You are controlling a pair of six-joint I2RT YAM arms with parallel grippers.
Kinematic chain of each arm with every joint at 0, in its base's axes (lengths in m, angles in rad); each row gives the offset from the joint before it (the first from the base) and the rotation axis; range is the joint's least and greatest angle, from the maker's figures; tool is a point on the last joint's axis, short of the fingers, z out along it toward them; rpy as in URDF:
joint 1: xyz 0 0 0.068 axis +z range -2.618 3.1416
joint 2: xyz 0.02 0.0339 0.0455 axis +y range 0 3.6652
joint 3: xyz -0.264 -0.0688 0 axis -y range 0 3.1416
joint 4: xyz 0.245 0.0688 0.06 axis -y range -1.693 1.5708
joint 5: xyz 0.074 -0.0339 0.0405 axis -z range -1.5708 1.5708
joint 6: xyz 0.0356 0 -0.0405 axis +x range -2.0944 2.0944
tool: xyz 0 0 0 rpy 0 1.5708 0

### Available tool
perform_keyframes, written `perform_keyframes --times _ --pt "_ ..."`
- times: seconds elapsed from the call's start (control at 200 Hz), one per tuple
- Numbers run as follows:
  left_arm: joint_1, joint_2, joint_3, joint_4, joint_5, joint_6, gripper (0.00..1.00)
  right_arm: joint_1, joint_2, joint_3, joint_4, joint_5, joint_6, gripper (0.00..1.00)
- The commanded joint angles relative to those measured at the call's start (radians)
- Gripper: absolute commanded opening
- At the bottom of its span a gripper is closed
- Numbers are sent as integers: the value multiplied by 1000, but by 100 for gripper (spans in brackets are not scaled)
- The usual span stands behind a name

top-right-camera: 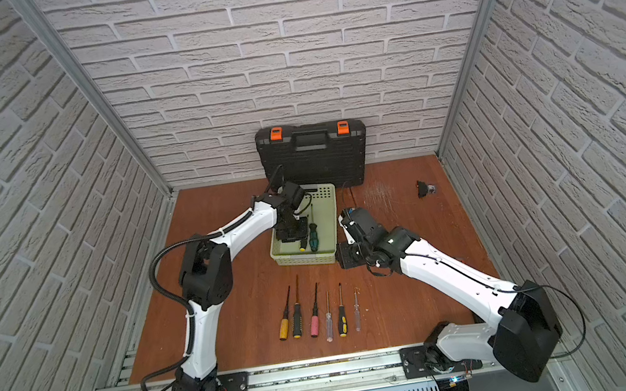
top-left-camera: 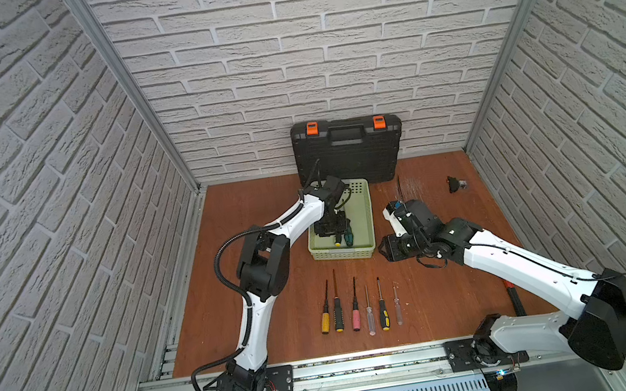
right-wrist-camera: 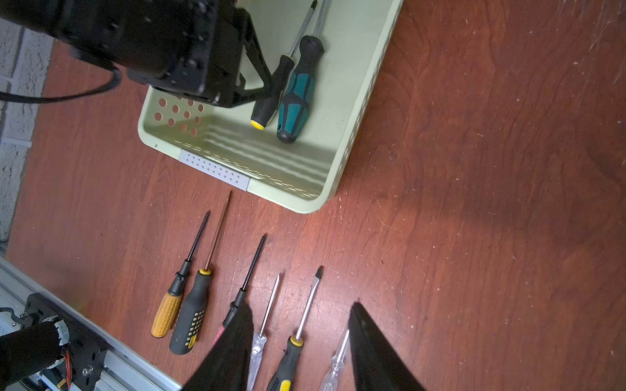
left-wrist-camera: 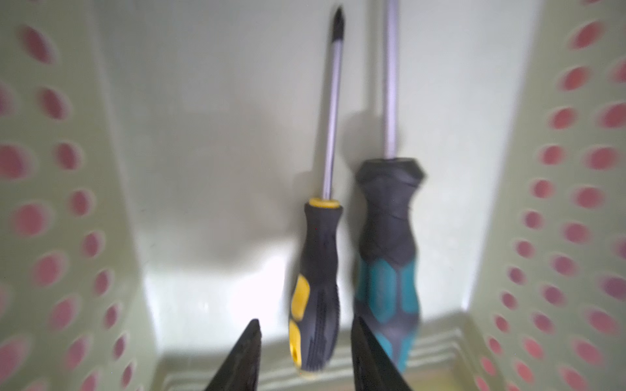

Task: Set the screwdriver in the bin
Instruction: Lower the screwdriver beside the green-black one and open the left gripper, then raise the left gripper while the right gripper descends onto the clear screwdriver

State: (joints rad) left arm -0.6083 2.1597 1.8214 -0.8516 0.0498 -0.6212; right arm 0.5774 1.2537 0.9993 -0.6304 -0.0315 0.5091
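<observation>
In both top views a reddish-brown wooden tabletop [top-left-camera: 445, 303] sat inside a booth of pale brick-patterned walls [top-left-camera: 283, 62], with an aluminium rail [top-left-camera: 370, 364] along the lower edge. A black toolcase [top-left-camera: 349, 153] with orange latches leaned on the back wall at upper centre. Just below it sat the pale green bin [top-left-camera: 343, 255]. The left claw [top-left-camera: 337, 238] reached down into the bin. The right claw [top-left-camera: 382, 251] hung just right of the bin's lower corner. Six screwdrivers [top-left-camera: 356, 312] lay in a row at lower centre. A small black object [top-left-camera: 456, 183], too small to identify, lay at centre right.

In a top view the bin [top-right-camera: 306, 262] held a black-and-yellow screwdriver [top-right-camera: 303, 244] beside a teal-handled screwdriver [top-right-camera: 314, 240].

The blurred left wrist view showed the bin's perforated walls [left-wrist-camera: 50, 237]. The black-and-yellow screwdriver [left-wrist-camera: 318, 270] lay flat on the bin floor beside the teal-handled one [left-wrist-camera: 389, 254]. The left claw [left-wrist-camera: 305, 323] was released, its fingers [left-wrist-camera: 247, 359] flanking the handle end with a gap on each side.

In the right wrist view the right claw [right-wrist-camera: 302, 306] stood parted and empty above the row, at lower centre. The bin [right-wrist-camera: 359, 115] filled the upper middle, both screwdrivers inside. The scratched tabletop [right-wrist-camera: 491, 203] spread across the right.
</observation>
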Motion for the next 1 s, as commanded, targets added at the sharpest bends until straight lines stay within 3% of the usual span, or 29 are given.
perform_keyframes --times 0.0,0.245,0.59,0.74,0.995 --pt "17 -142 -40 36 8 16 45 1 10 57 -36 -7 -1 48" --pt "18 -342 -118 18 0 54 45 64 29 65 -163 57 46 45" --pt "37 -623 -402 -5 -94 10 46 211 23 10 -353 159 203 45" --pt "46 -700 -469 -8 -119 -1 48 282 24 -87 -302 147 318 46" --pt "69 -738 -532 -17 -101 -4 48 339 74 -180 -178 136 409 45"
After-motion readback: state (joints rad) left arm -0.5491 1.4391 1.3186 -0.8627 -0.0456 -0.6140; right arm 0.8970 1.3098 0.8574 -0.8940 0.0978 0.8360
